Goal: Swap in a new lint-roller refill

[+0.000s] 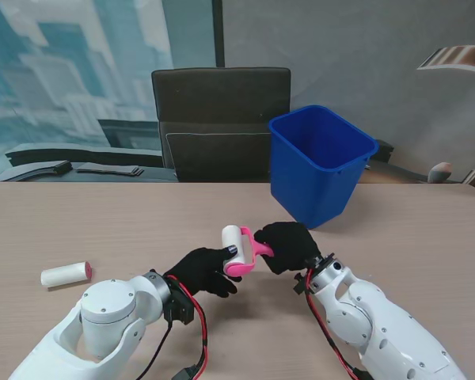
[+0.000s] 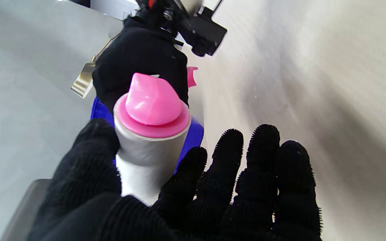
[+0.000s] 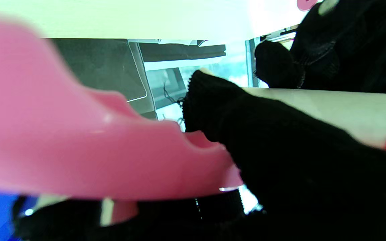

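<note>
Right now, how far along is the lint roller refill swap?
Early. Nothing looks finished: a roll is on the pink lint roller, which the right hand holds by the handle. The left hand is part open around that roll, apparently to pull it off. Left: bin it in the blue bucket, then fit the spare roll lying on the table.

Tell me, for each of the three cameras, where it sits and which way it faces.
Stand camera: above the shoulders, looking down at the table; both arms, the left hand and right hand show, with the blue bin and spare roll.
Left wrist camera: looks along gloved fingers at the roll's pink end; the right hand shows beyond.
Right wrist camera: looks past the blurred pink handle; black glove fills the frame.
Shared: all three see the lint roller.
</note>
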